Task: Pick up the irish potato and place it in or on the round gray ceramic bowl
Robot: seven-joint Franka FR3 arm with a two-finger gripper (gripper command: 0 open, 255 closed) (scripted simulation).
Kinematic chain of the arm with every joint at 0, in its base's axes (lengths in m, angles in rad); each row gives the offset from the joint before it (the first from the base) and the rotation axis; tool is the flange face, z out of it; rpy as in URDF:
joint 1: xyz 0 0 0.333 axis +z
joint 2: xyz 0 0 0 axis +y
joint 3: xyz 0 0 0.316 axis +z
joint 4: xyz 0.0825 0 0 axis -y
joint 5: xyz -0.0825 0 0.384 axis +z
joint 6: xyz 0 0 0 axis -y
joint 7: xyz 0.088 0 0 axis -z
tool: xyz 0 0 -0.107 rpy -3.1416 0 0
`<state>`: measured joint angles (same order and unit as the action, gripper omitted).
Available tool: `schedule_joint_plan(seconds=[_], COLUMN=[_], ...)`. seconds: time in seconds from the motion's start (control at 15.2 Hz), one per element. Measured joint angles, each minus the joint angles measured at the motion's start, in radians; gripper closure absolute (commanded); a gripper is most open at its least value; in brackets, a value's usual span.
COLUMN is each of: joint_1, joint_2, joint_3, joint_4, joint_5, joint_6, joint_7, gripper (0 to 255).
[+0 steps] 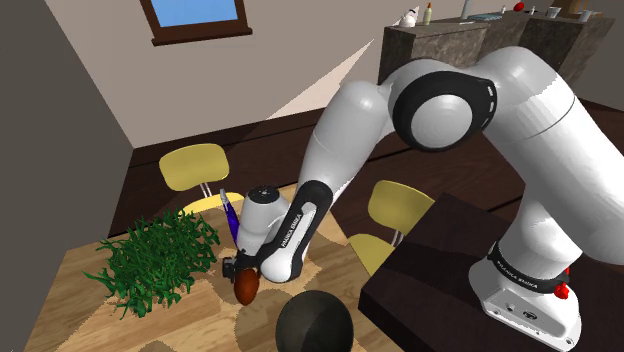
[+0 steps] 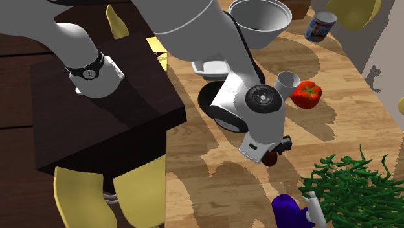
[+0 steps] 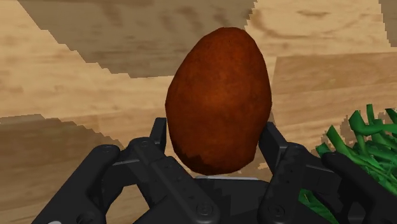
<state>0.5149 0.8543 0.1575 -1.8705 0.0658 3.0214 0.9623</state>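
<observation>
The jaws are pinching the reddish-brown egg-shaped potato [image 3: 218,95]. One black finger [image 3: 157,137] presses on each flank close to its blunt end. The potato sits low over the pale wooden surface [image 2: 349,71], just to the shoulder view's right of the green leafy plant [image 1: 160,260]. Whether it is clear of the wood I cannot tell.

The step in hand looks like the lift and carry. The round grey bowl [image 2: 259,35] stands at the far end of the surface in the second exterior view, well apart from the potato. A red tomato-like thing [image 2: 305,94] lies a little to the right of the way there. A good lift would go straight up before any sideways travel, high enough to pass over the bowl's rim. The pinch should be kept firm throughout, and released only once the potato is over the bowl's hollow.

The potato's long axis runs along the fingers. Its narrower end points out past the fingertips and down toward the surface. The hold crosses its short axis and catches only the blunt end, so most of its length hangs free. I judge it could pivot or slip if swung quickly, so a slow carry suits it
</observation>
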Motion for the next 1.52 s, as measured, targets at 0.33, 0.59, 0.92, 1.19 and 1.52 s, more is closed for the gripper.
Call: schedule_joint_plan(seconds=[0.33, 0.59, 0.92, 1.19, 1.52], joint_1=[-0.002, -0.005, -0.01, -0.014, -0.015], joint_2=[-0.065, -0.116, -0.18, -0.223, -0.281], joint_3=[0.003, 0.006, 0.01, 0.013, 0.016], joint_4=[-0.033, -0.053, -0.084, -0.09, -0.1], joint_5=[0.003, 0.006, 0.009, 0.011, 0.014], joint_6=[-0.031, -0.062, -0.095, -0.132, -0.178], joint_7=[0.005, 0.01, 0.013, 0.015, 0.023], gripper=[255, 255, 255, 255, 255])
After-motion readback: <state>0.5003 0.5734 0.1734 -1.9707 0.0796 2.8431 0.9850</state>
